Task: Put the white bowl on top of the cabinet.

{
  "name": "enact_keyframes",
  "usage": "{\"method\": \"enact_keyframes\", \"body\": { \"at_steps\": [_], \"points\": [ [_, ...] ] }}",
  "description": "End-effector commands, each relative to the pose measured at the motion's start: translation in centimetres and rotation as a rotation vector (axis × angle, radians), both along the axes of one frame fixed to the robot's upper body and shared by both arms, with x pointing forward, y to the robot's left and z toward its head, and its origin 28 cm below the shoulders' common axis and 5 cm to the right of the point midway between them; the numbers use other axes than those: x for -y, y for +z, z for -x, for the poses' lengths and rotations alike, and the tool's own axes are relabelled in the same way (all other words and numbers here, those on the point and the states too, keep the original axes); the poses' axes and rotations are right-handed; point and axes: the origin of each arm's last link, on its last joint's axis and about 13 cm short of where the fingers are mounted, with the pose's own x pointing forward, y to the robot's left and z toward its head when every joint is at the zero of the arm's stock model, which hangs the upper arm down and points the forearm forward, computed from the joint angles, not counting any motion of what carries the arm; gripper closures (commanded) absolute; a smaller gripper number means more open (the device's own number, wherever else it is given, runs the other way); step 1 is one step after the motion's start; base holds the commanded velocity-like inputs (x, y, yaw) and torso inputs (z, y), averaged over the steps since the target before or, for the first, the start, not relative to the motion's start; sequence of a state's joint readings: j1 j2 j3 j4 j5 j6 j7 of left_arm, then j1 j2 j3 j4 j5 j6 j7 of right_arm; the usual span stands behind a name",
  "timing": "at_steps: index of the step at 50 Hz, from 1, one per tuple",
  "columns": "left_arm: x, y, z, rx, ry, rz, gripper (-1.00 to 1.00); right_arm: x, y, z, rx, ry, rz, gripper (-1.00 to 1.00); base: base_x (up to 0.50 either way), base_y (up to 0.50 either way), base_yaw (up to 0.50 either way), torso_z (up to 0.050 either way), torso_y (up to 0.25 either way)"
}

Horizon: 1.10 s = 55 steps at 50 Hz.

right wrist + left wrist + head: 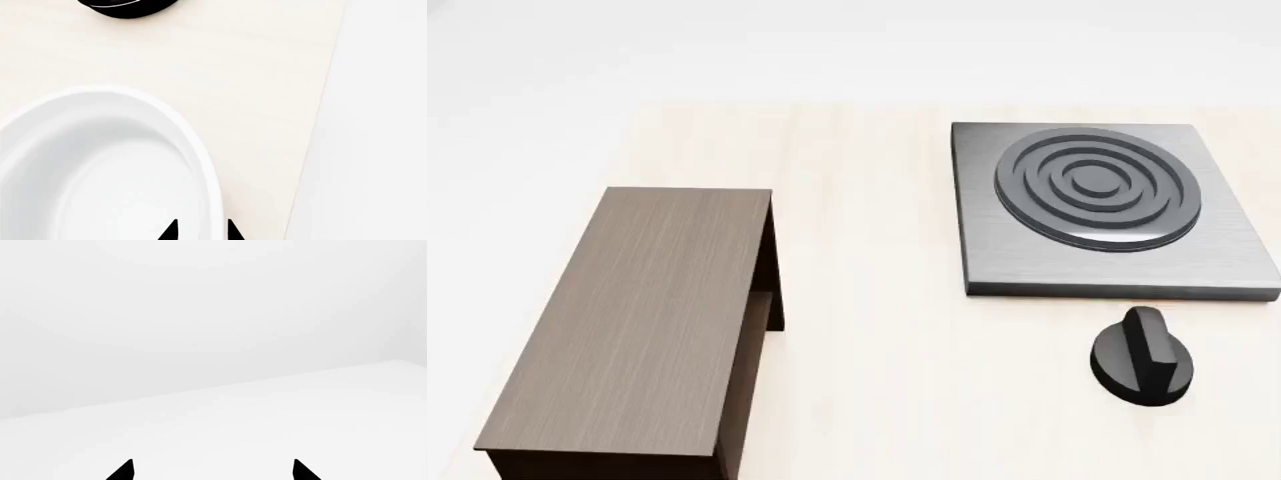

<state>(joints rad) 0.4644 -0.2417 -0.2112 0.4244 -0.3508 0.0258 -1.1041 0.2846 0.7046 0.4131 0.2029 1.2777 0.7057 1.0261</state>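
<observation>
The right gripper (200, 231) is straddling the bowl (100, 170) rim on the pale table (267, 75), fingertips close together, seemingly pinching it. The left gripper (213, 471) is hanging spread wide, holding nothing. The cabinet (641, 320) is sitting bare-topped, left of the stove plate (1108, 210).

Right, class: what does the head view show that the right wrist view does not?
Head view only: the cabinet, the stove plate and a dark knob. Right wrist view only: the white bowl, with the right hand fingertips either side of its rim, and a black object at the frame edge. Both show the pale table.
</observation>
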Motion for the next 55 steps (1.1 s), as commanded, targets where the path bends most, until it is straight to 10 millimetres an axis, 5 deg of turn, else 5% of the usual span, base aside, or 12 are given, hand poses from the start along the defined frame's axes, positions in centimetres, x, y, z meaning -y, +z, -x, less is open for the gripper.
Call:
{"method": "enact_keyframes", "body": {
  "at_steps": [1,23,36,55],
  "points": [
    [-0.3,0.2,0.0,0.034,0.031,0.033,-1.00,-0.1,-1.6,1.4,-0.084,-0.068,-0.055,1.00,0.00,0.00,0.00,0.000,0.000],
    [-0.3,0.1,-0.1,0.032,0.028,0.036,-1.00,-0.3,-1.2,0.6,-0.079,-0.064,-0.031,1.00,0.00,0.00,0.00,-0.001,0.000],
    [-0.3,0.1,0.0,0.041,0.028,0.043,-1.00,-1.5,2.1,0.5,0.009,-0.011,0.030,1.00,0.00,0.00,0.00,0.000,0.000],
    [-0.3,0.1,0.0,0.038,0.026,0.045,-1.00,-2.3,3.6,0.0,0.056,0.035,0.062,1.00,0.00,0.00,0.00,0.000,0.000]
  ]
}}
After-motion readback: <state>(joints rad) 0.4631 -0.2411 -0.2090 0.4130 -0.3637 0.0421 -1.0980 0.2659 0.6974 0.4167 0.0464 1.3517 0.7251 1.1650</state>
